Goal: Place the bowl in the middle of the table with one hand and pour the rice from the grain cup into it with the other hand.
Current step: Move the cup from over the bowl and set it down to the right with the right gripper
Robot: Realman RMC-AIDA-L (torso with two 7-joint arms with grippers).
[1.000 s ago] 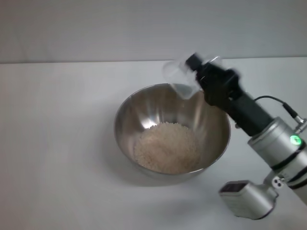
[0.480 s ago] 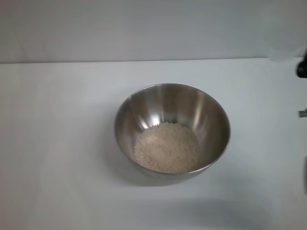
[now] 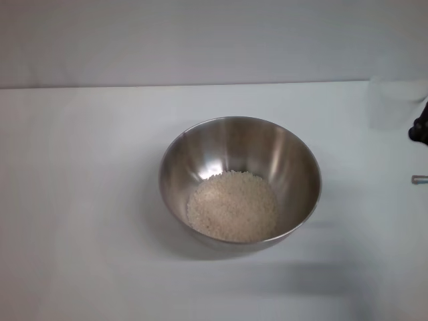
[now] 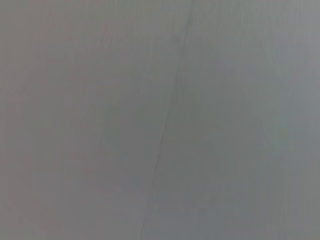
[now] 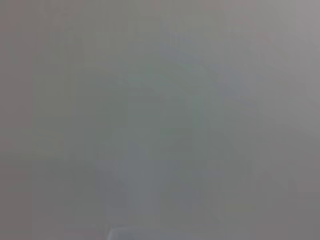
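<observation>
On the white counter [image 3: 80, 200], against a pale grey wall [image 3: 200, 40], sat the bowl [image 3: 240, 180] holding rice [image 3: 232, 206]. The cup [image 3: 391, 101] stood upright near the counter's right edge. Whether the right gripper [image 3: 419, 130] beside it was open, I cannot tell.

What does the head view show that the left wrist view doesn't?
Only the head view shows the bowl mid-table holding the rice, the clear cup at the right edge, and a dark bit of the right gripper beside it. Only the left wrist view shows a thin dark line across a blank grey surface. Both share nothing recognisable.
</observation>
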